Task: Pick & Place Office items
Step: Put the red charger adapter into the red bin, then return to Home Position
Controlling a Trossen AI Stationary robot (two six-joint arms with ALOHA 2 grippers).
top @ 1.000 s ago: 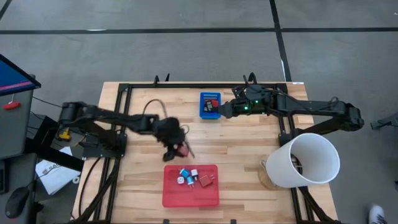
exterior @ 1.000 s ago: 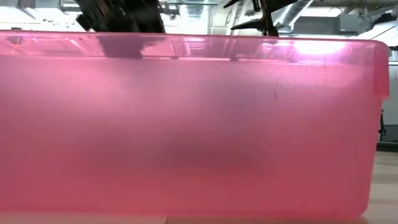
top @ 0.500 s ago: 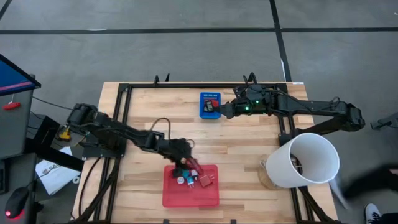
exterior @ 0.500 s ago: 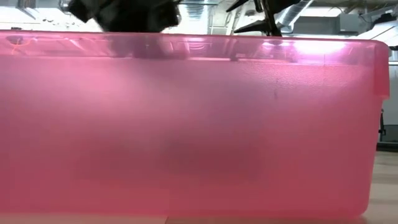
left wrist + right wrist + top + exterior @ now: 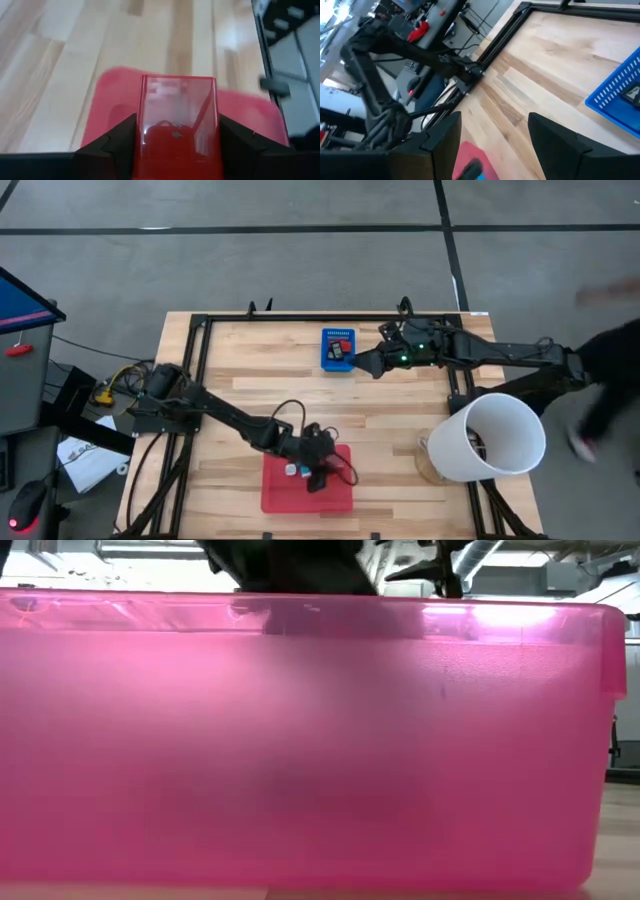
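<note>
My left gripper (image 5: 322, 470) hovers over the flat red tray (image 5: 280, 495) and is shut on a red see-through blocky office item (image 5: 177, 115). A few white and blue pieces (image 5: 290, 470) lie on the tray floor beside it. More small items, black and red (image 5: 338, 350), sit in the blue perforated bin (image 5: 338, 337). My right gripper (image 5: 362, 364) hangs open just right of that bin, touching nothing. In the low view the tray's pink wall (image 5: 300, 740) fills the picture, with the left gripper (image 5: 290, 560) dark above its rim. My left gripper pinches the red blocky item between its two fingers (image 5: 120, 137), one on each side face (image 5: 145, 135). The item is lifted clear above the red tray (image 5: 110, 100) and juts forward past the fingertips. The high view does not show the item itself.
A large white bucket (image 5: 495, 435) stands at the table's right near corner. Black frame rails (image 5: 200, 370) run along the left, far and right sides. A person (image 5: 610, 380) moves beyond the table's right edge. Bare wood (image 5: 400, 420) lies between bin, tray and bucket.
My left gripper has carried the red item from the table's middle toward the near edge and to the right, ending over the red tray, and has stayed shut. My right gripper has drawn back a little from the blue bin toward the right.
</note>
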